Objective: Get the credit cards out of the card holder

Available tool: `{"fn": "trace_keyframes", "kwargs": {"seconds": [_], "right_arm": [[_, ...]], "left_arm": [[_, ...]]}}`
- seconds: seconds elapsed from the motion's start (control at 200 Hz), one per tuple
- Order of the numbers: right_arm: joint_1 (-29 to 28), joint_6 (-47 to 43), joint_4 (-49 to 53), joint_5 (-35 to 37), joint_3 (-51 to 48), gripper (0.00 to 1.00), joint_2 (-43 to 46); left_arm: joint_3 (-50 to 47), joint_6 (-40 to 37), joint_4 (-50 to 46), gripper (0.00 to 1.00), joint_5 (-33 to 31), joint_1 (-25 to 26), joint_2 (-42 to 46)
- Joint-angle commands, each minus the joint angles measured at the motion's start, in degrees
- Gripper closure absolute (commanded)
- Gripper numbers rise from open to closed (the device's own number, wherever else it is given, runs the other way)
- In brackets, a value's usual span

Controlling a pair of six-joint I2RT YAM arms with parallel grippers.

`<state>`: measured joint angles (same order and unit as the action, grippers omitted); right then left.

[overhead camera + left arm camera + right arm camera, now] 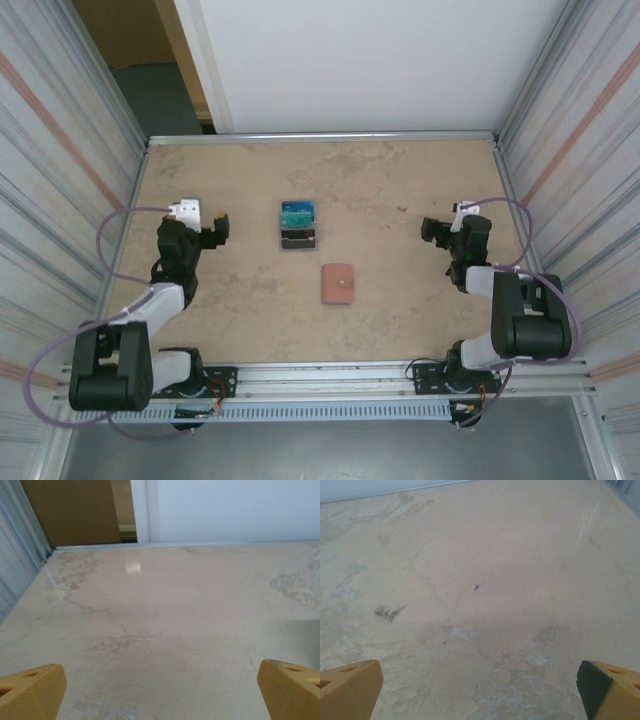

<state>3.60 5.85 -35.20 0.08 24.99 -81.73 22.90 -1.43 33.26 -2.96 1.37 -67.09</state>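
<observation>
A small salmon-pink wallet lies folded shut near the middle of the table. The credit cards are in plain view in the card holder behind and left of it. My left gripper hovers to the wallet's far left, well apart from it. It is open, and its yellow fingertips stand wide over bare table. My right gripper is off to the wallet's right, also open. Only stone-patterned table lies between its fingertips.
The holder of blue, teal and black cards stands just behind and left of the wallet. Ribbed metal walls enclose both sides and a white panel closes the back. The beige table has free room around both grippers.
</observation>
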Motion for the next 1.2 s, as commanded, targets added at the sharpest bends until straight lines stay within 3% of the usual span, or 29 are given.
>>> {"fn": "trace_keyframes", "kwargs": {"seconds": [0.0, 0.175, 0.301, 0.546, 0.742, 0.942, 1.193], "right_arm": [[-0.37, 2.39, 8.13, 2.92, 2.82, 0.01, 5.34], [-2.95, 4.89, 21.83, 7.48, 7.6, 0.01, 11.3], [-6.28, 7.45, 31.59, 11.53, 11.24, 0.01, 13.67], [-12.8, 15.64, 47.18, 13.34, 14.38, 0.01, 19.63], [-21.98, 23.07, 59.27, 14.92, 16.38, 0.01, 22.82], [-33.26, 32.33, 66.82, 15.46, 18.13, 0.01, 20.42], [-46.54, 41.73, 68.12, 13.0, 21.58, 0.01, 10.03]], "left_arm": [[1.14, 3.32, -7.46, 0.01, -3.03, 0.15, 4.93], [4.3, 10.04, -19.9, 0.01, -6.57, 0.19, 11.68], [6.32, 13.94, -27.17, 0.01, -5.03, 0.18, 14.68], [5.27, 18.65, -28.84, 0.02, 0.82, 1.03, 18.75], [1.73, 19.6, -28.77, 0.01, 0.5, 5.78, 22.97], [-2.25, 22.29, -28.75, 0.01, 0.8, 10.43, 27.22], [-4.14, 25.17, -32.13, 0.01, 4.86, 10.59, 29.66]]}}
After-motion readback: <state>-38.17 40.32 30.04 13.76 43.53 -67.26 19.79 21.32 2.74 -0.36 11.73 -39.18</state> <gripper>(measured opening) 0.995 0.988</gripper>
